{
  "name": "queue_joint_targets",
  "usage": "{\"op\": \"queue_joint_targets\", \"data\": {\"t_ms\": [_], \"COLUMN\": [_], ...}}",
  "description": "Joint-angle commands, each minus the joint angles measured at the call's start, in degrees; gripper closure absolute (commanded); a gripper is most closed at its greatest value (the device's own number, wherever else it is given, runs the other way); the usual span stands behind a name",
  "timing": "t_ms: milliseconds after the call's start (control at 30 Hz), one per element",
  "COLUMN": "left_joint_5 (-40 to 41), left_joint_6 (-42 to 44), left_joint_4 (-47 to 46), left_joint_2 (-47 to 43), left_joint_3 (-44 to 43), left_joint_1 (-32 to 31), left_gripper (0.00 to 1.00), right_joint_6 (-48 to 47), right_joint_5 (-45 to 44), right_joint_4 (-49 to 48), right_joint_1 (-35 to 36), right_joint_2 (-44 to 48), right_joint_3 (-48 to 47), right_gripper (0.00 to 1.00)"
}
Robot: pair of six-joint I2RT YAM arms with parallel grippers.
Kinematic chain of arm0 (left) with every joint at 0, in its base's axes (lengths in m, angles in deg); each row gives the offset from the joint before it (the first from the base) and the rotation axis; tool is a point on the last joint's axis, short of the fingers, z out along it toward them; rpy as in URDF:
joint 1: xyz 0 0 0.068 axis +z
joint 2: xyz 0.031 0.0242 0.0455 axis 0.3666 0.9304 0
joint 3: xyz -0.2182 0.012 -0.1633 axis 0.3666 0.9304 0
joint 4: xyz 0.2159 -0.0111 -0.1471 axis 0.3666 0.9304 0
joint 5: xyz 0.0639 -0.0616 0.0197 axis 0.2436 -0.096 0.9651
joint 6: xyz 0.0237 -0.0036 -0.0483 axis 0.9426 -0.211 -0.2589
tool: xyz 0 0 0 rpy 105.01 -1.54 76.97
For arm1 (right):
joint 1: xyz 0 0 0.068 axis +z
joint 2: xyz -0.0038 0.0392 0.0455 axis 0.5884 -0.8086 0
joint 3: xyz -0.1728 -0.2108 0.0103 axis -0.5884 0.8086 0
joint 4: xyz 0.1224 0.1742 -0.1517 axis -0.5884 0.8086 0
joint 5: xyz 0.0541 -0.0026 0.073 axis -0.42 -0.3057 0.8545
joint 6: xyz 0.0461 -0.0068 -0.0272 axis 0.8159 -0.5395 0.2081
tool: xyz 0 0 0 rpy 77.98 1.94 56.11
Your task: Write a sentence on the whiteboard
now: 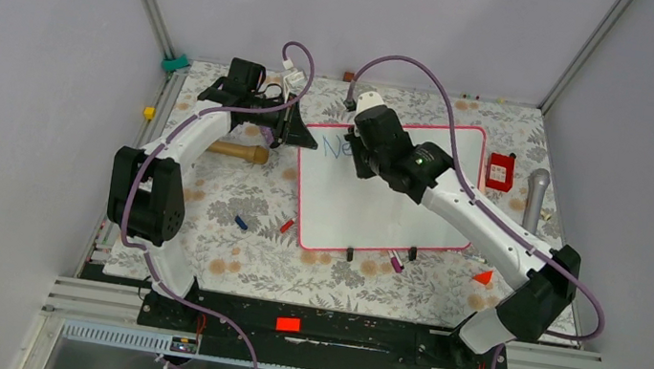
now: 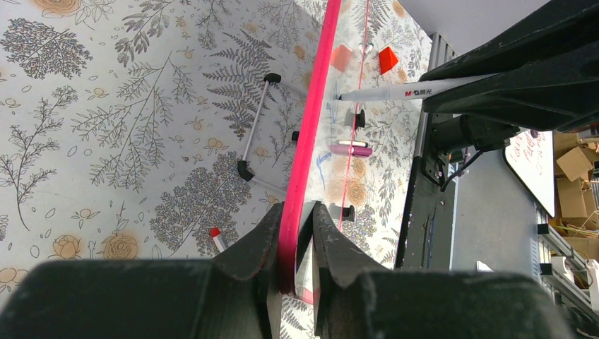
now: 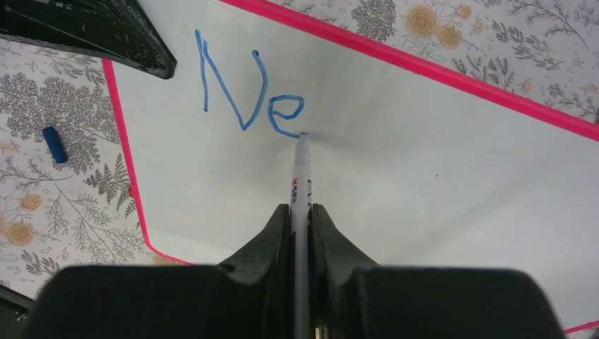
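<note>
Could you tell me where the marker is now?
Right wrist view: the marker sits in the right gripper, tip on the whiteboard at the blue "Ne".

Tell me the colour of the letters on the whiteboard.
Blue letters, clearest in the right wrist view.

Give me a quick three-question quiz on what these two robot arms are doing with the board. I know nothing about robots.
1. True or false: the left gripper is clamped on the edge of the whiteboard.
2. What is in the right gripper? A) a marker with its tip on the board B) an eraser C) nothing
3. Fill in: the blue writing on the board reads ___.

Key: 1 true; 2 A; 3 Ne
</note>
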Motion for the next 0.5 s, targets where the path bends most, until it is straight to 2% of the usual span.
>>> {"op": "queue_joint_targets", "data": {"t_ms": [0, 200, 467], "left_joint_5": [12.4, 12.49, 12.8], "left_joint_6": [8.25, 8.31, 8.33], "left_joint_4": [1.04, 1.04, 0.99], "left_joint_2": [0.34, 0.36, 0.45], "left_joint_3": [1.49, 1.47, 1.54], "left_joint_1": [-1.46, -1.38, -1.46], "left_gripper": [0.92, 0.92, 0.92], "right_joint_6": [0.49, 0.68, 0.89], "right_joint_5": [-1.27, -0.8, 0.35], "right_joint_4": [-1.11, -6.19, -5.27], "right_joint_1": [-0.51, -1.09, -2.89], "right_joint_2": [3.85, 8.18, 5.53], "right_joint_3": [0.53, 4.01, 1.75], "right_gripper": [1.0, 1.0, 1.0]}}
